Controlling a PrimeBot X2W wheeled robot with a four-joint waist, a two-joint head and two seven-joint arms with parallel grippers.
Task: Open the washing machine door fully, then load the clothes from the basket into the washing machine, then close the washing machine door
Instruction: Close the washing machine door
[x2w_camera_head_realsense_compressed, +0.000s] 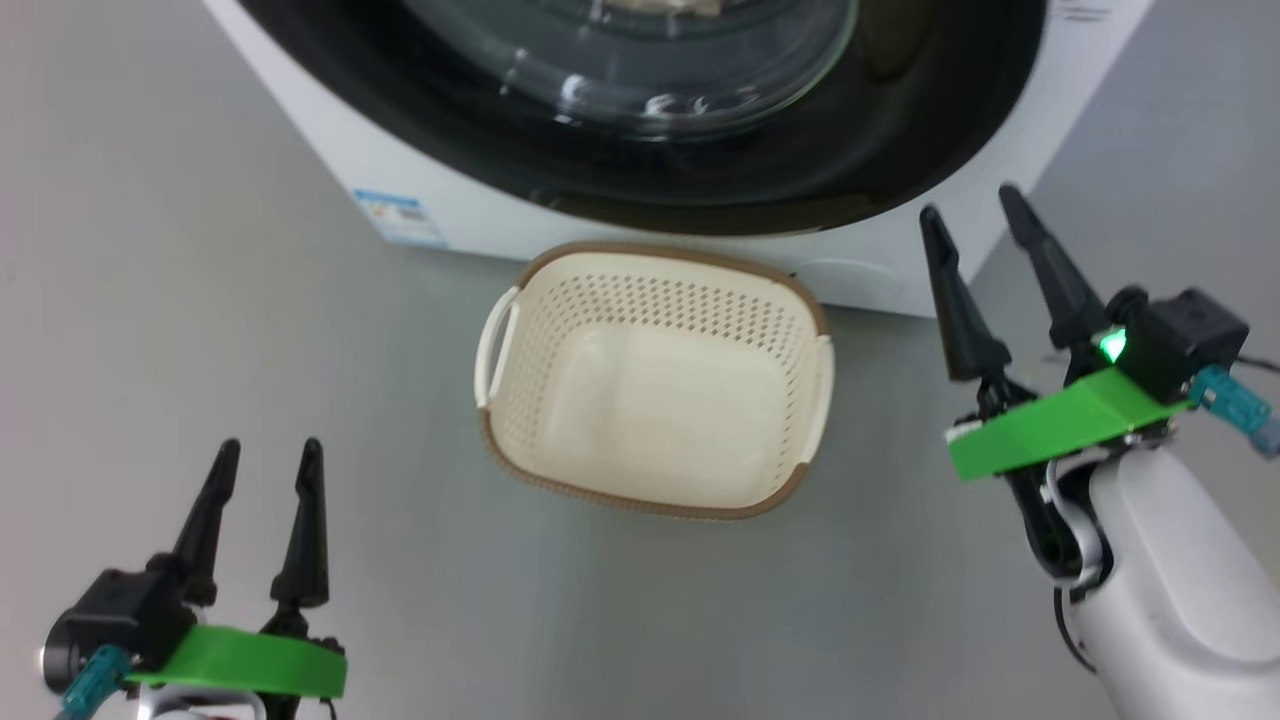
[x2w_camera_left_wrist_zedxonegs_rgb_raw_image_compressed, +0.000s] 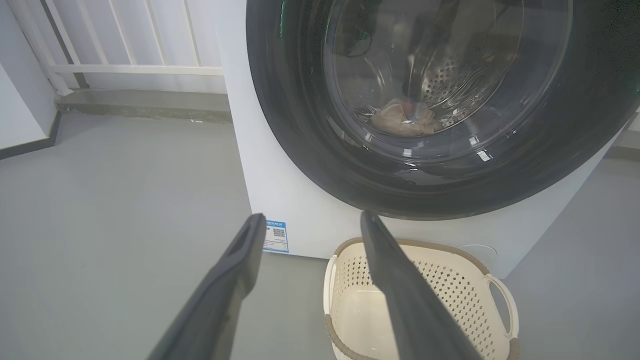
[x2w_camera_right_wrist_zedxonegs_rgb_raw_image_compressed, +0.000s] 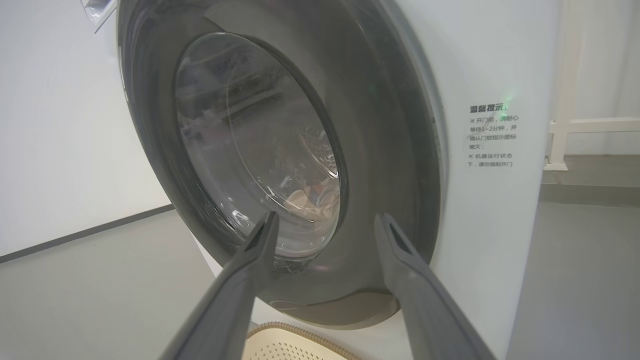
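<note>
The washing machine door (x2w_camera_head_realsense_compressed: 900, 130) sits shut, its glossy black rim flat against the front of the white washing machine (x2w_camera_head_realsense_compressed: 330, 150). Through the bulging glass, down at the bottom of the steel drum, there are the clothes (x2w_camera_left_wrist_zedxonegs_rgb_raw_image_compressed: 402, 120): a cream bundle with a touch of blue is what the left wrist view gives, and the rest of the fabric can't be made out behind the reflections.

On the grey floor (x2w_camera_head_realsense_compressed: 180, 350), just in front of the machine, stands the basket (x2w_camera_head_realsense_compressed: 650, 255). Its far rim is close under the door, and a bare cream bottom shows inside it. To its left, low on the machine, is the blue label sticker (x2w_camera_head_realsense_compressed: 400, 217).

Now the 2 arms. The left gripper (x2w_camera_head_realsense_compressed: 271, 448) hovers at the near left, well apart from the basket, fingers spread and holding nothing. The right gripper (x2w_camera_head_realsense_compressed: 970, 202) is further forward on the right, up beside the machine's right lower corner, near the door's rim. Its 2 dark fingers are also spread, with nothing between them and a gap to the door, and a green light glows on its wrist.
</note>
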